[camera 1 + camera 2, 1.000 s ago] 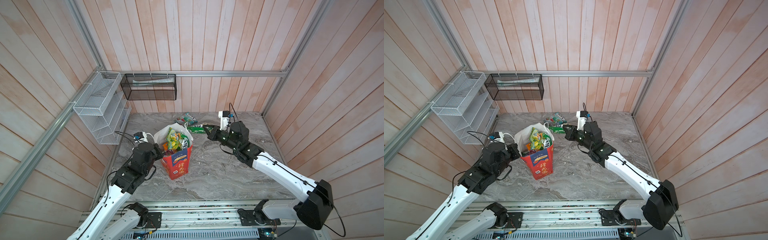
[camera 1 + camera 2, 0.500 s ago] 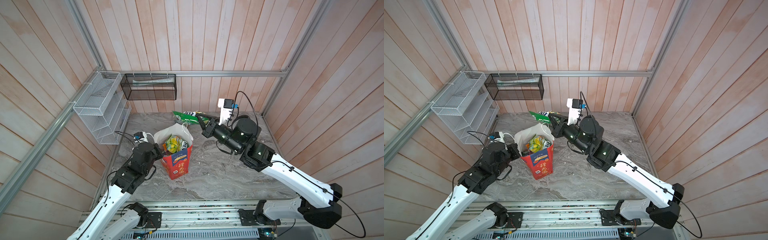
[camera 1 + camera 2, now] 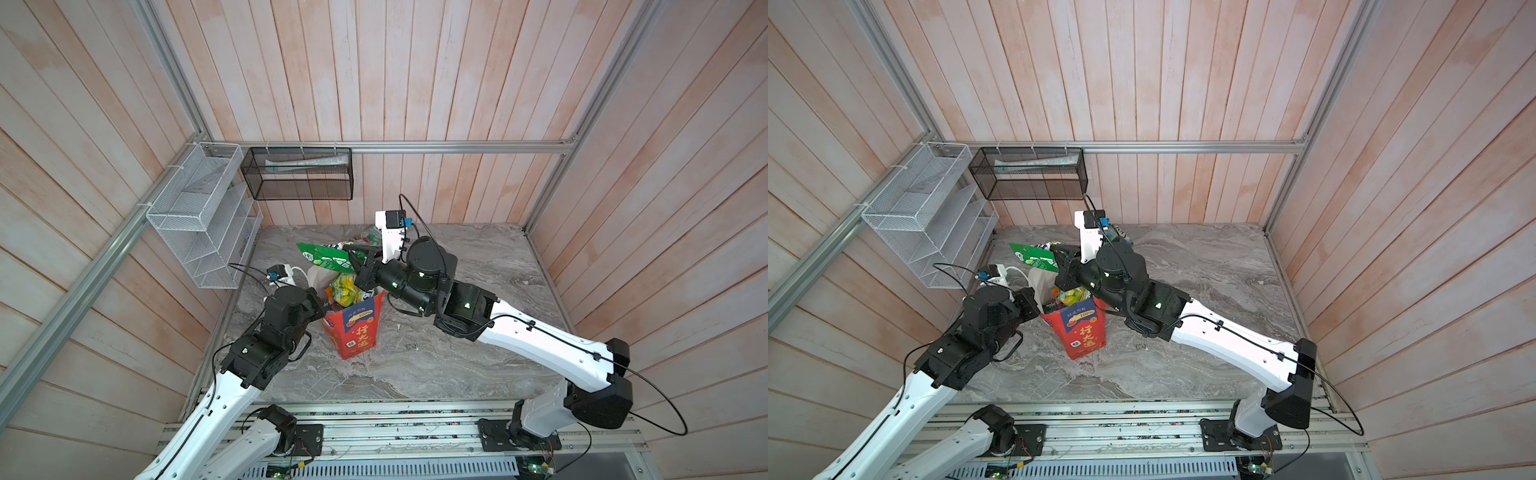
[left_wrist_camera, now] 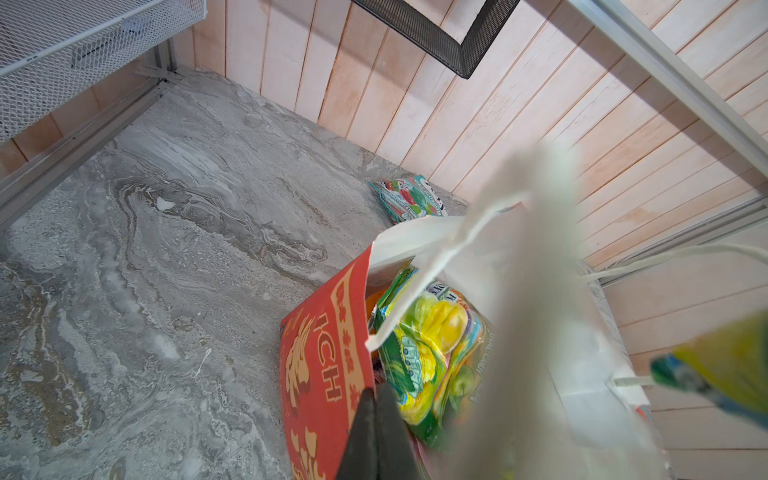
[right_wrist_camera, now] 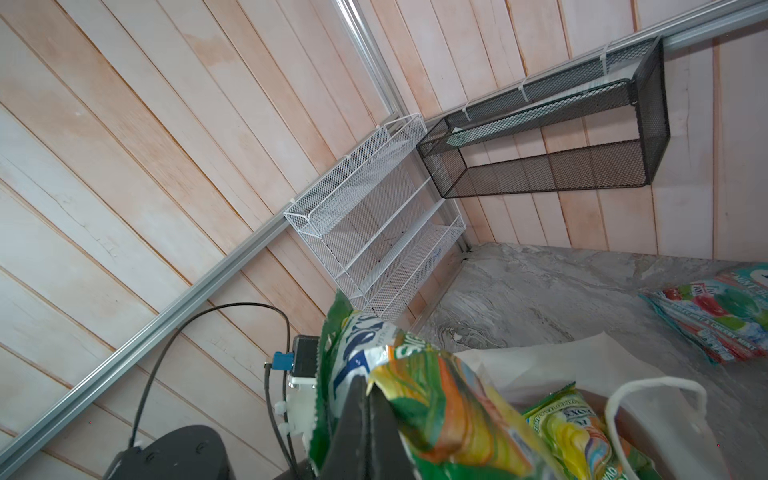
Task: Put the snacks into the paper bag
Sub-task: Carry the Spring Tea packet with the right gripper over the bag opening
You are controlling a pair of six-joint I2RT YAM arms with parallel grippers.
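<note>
Grey marble tabletop (image 3: 478,365) bears the paper bag (image 3: 354,334) and (rearward) a teal pouch (image 4: 408,200).

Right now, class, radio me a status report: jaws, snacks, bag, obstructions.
Left jaws shut on paper bag rim. Right jaws shut on green pouch, above bag mouth. Teal pouch on table. Cord handle lies across opening.

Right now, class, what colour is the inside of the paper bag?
White. The paper bag shows its lining best in the left wrist view.
</note>
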